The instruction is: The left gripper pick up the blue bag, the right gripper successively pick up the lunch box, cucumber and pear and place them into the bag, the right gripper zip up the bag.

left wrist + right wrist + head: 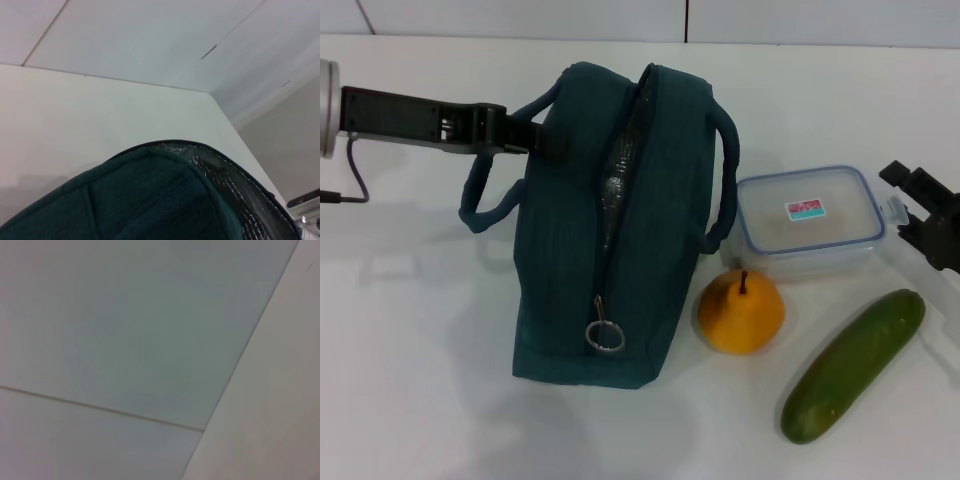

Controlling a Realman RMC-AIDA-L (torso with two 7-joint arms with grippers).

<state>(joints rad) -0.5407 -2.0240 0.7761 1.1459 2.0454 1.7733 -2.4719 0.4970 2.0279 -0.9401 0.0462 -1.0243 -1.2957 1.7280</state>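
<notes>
The blue bag point(610, 230) stands in the middle of the white table, its zipper open along the top and the silver lining showing. The ring pull point(605, 336) hangs at the near end. My left gripper point(542, 138) reaches in from the left and is shut on the bag's left side. In the left wrist view the bag point(160, 200) fills the lower part. Right of the bag lie the lunch box point(810, 220), the pear point(740, 312) and the cucumber point(853, 365). My right gripper point(912, 207) is open just past the lunch box's right end.
The table point(410, 360) is white, with a pale wall behind its far edge. The right wrist view shows only pale flat panels and a seam.
</notes>
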